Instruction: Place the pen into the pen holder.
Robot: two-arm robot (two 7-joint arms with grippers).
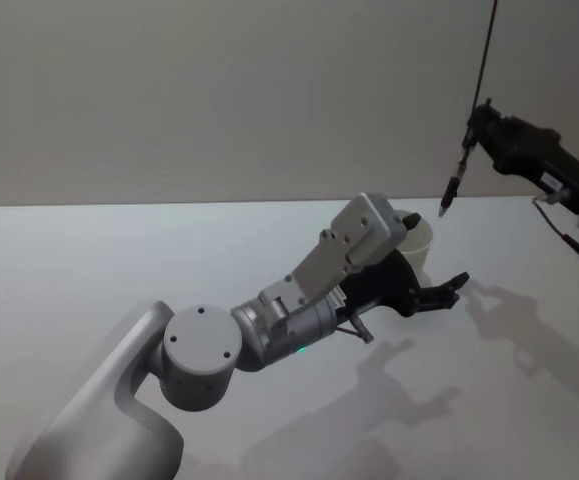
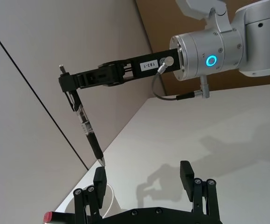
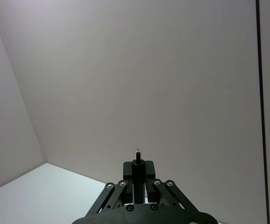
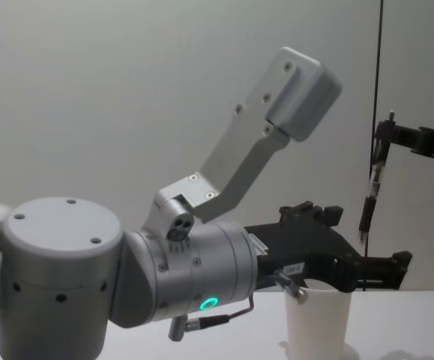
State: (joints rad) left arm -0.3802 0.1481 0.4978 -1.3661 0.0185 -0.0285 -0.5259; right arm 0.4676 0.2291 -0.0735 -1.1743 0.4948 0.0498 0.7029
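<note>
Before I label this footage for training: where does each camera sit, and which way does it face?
Head: high, looking down at the table; left arm, left gripper beside the pen holder, right gripper holding the pen.
Chest: low, looking across; left arm large, cup, pen.
Left wrist: behind its open fingers, looking up at the right gripper and pen.
Right wrist: behind its fingers, facing the wall; pen end between them.
Head, chest and left wrist views share the pen poised above the cup.
</note>
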